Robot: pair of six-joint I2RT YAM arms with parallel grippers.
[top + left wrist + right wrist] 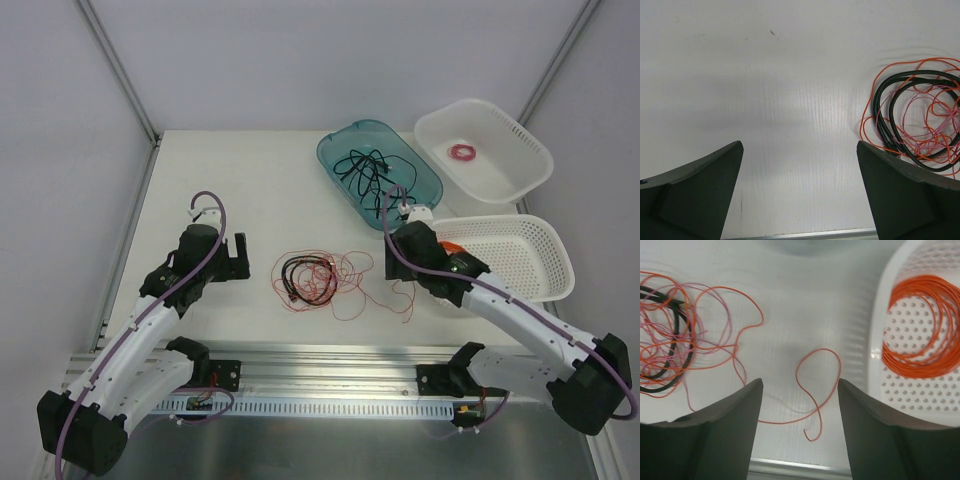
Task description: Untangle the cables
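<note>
The cables [322, 280] lie in a loose tangle on the table between the arms: thin red wires looped around a black cord [303, 276]. My left gripper [238, 258] stands open to the left of the tangle with only bare table between its fingers [800, 147]; in the left wrist view the cables [920, 120] show at the right edge. My right gripper [393, 268] hovers open at the tangle's right side. One red wire's free end [817, 390] curls on the table between the right gripper's [800, 385] jaws, touching neither. The rest of the tangle [670, 335] lies to the left.
A teal tray [425, 172] at the back holds black cords. A white basket [530, 170] at the back right holds a small pink ring coil [462, 152]. A second white basket [545, 255], by the right arm, holds a neat orange coil [920, 330]. A metal rail [330, 352] runs along the near table edge.
</note>
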